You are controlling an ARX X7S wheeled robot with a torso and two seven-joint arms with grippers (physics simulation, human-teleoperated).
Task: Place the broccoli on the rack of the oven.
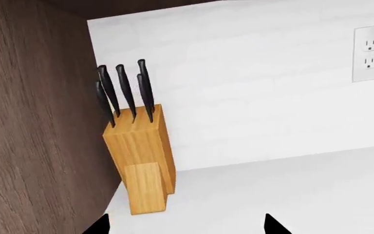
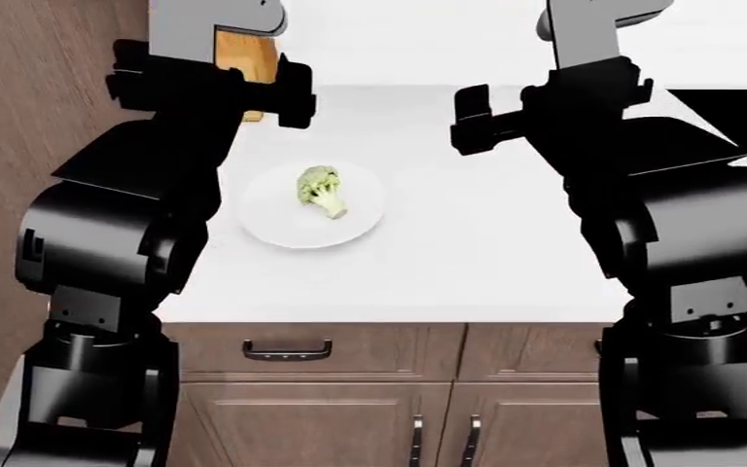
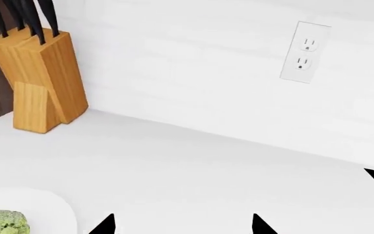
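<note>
From my left wrist I see a knife block [image 1: 141, 158] against the white wall, an outlet [image 1: 369, 52] beyond — my left pincer [image 1: 185, 225] stands spread, empty. From my head, the broccoli [image 2: 322, 190] lies on a white plate [image 2: 269, 222] on the surface [image 2: 478, 243], between my arms. From my right wrist, my right pincer [image 3: 181, 225] gapes too — broccoli at the near left.
</note>
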